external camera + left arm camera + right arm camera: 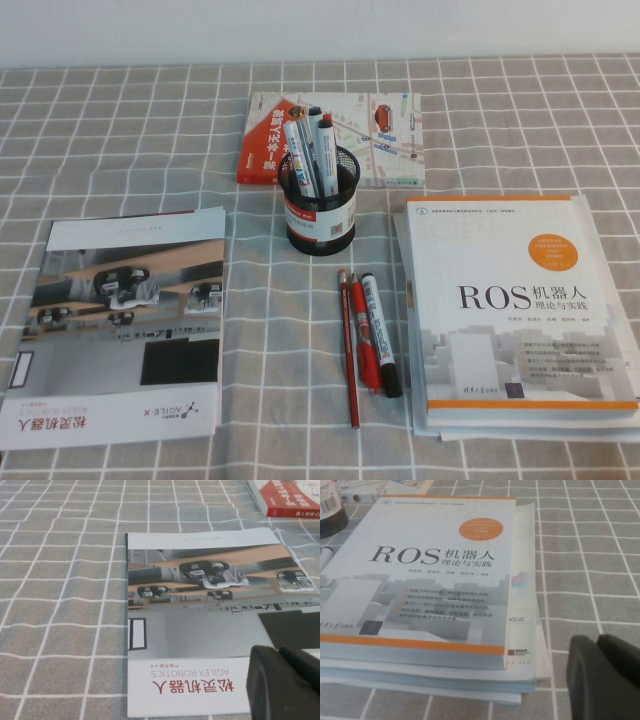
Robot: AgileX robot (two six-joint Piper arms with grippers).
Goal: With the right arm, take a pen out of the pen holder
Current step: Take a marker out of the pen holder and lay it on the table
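The left claw (280,670) hangs low off the near side of a brochure (130,300) lying flat at the near left. Only a dark corner of the claw shows, so I cannot tell whether it is spread or closed. The pen holder (320,225), a black mesh cup, stands in the middle of the checked cloth (120,140), just in front of a map-covered book (385,140). Its markers (303,150) stand on end with their caps up and lean a little. A pencil (350,350), a red pen (365,340) and a black marker (382,335) lie side by side on the cloth just near of the cup, pointing near to far. A stack of books (520,300) fills the near right. The right claw (597,660) is pressed together and holds nothing. It sits low beside that stack's near right corner. From there the cup lies far and to the left, with the whole stack between them. The markers' long axis runs up and down, so the move likely calls for rising over the books, spreading the claw, and coming down onto a cap from above. The cloth is flat and open around the cup, but the markers crowd together, leaving little room for a clean pinch.
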